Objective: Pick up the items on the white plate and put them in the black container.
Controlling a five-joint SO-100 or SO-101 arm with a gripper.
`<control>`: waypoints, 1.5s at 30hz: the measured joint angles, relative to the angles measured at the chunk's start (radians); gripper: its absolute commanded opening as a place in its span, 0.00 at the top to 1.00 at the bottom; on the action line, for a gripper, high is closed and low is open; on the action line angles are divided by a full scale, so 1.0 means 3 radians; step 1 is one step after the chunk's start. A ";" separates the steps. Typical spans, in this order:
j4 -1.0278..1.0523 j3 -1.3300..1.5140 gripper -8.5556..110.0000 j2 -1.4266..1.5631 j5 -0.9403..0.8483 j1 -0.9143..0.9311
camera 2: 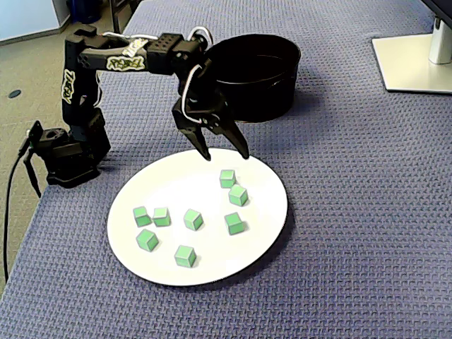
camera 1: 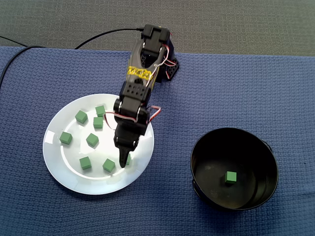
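Tool, jaws apart, hangs over plate edge; nearest cube looks light, stiff, prob. foam/plastic, so pinch across two opp. flat faces.

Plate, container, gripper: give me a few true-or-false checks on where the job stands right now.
1. The container holds one green cube. True.
2. The gripper is shut on a cube. False: its jaws are spread open and there is nothing between them.
3. Eight cubes lie on the plate. True; in one fixed view the gripper partly hides one of them.
4. The gripper hangs over the container. False: it is over the plate, at the edge nearer the container.
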 measured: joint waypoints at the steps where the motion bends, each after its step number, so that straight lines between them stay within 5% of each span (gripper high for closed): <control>1: 0.0000 -0.0036 0.69 -0.0072 0.0005 0.0015; 21: 0.0000 -0.0266 0.77 -0.0690 -0.0174 0.0077; 29: 0.0000 -0.0378 0.93 -0.0741 -0.0251 0.0077; 45: -0.0041 -0.0378 0.93 -0.0501 -0.0430 0.0118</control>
